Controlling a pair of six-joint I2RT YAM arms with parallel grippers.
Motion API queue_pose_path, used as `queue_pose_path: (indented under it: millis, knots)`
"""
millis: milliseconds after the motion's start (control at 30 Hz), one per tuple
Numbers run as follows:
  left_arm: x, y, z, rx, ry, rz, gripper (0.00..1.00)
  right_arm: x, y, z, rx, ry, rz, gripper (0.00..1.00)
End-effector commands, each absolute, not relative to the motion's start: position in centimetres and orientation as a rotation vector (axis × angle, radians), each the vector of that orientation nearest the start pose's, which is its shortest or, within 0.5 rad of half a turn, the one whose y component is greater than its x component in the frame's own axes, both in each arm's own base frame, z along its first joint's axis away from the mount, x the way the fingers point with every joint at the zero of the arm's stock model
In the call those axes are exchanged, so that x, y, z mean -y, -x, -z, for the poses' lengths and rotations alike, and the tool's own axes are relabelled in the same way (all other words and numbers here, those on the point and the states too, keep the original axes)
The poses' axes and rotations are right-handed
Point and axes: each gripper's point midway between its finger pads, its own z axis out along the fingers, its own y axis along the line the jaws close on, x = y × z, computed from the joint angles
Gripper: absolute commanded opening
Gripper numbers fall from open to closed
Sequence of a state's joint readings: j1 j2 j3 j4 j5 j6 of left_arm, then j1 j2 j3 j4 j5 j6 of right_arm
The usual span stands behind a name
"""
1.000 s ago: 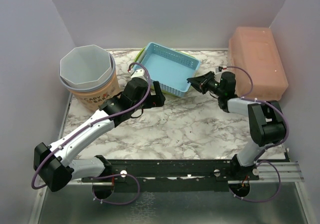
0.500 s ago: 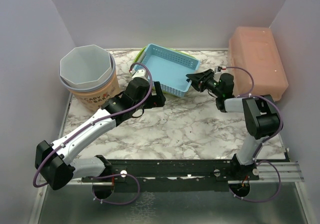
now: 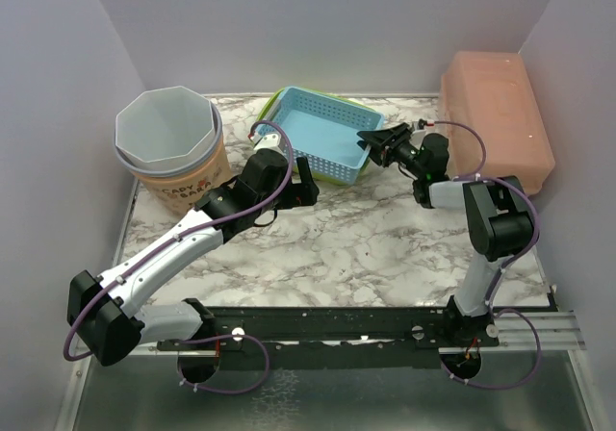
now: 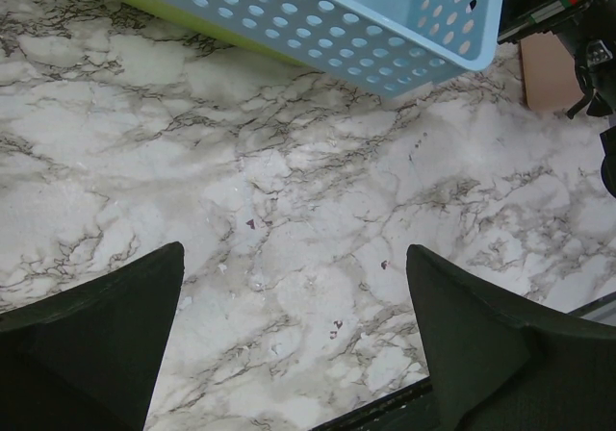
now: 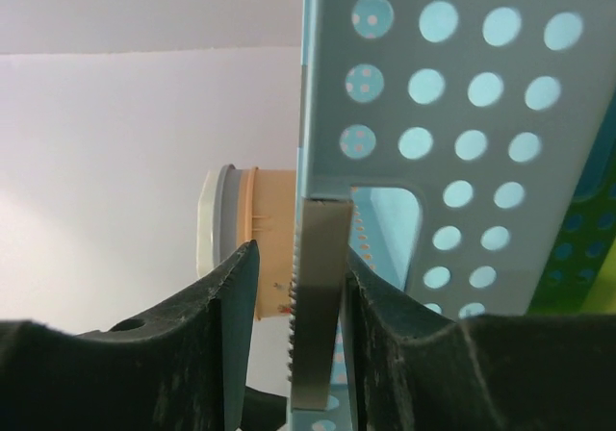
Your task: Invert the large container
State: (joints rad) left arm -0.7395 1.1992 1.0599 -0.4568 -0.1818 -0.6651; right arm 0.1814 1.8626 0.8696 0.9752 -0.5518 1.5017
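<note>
My right jaws are half open astride the rim of the blue basket [image 3: 322,133], not pinching yet; left jaws wide, empty, beside it. I'd clamp firmly before flipping, tbh.

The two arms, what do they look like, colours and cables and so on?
Both have black joint housings and white links; the left arm shows more white, the right arm more black. A purple cable loops along each. The left hand and right hand have matte black, wedge-shaped fingers.
</note>
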Motion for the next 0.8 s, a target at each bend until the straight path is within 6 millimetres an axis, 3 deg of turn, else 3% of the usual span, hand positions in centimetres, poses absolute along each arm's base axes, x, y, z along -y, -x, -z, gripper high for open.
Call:
queue_pose_path:
  millis: [0, 200, 333, 533, 767]
  knots:
    - [23.9, -27.4, -23.1, -2.188, 0.034, 0.626, 0.99, -21.0, -45.5, -19.0, -1.758, -0.741, -1.677, 0.39]
    - [23.8, -27.2, -23.0, -2.189, 0.041, 0.629, 0.99, -21.0, -44.9, -19.3, -1.762, -0.725, -1.667, 0.16]
    - [23.6, -27.1, -23.2, -2.179, 0.047, 0.629, 0.99, -21.1, -44.5, -20.9, -1.742, -0.651, -1.659, 0.01]
    - [23.0, -27.1, -24.0, -2.151, 0.083, 0.635, 0.99, -20.9, -44.0, -23.8, -1.725, -0.551, -1.604, 0.01]
    - [21.6, -27.1, -25.4, -2.088, 0.160, 0.621, 0.99, -19.6, -42.4, -26.9, -1.729, -0.433, -1.409, 0.00]
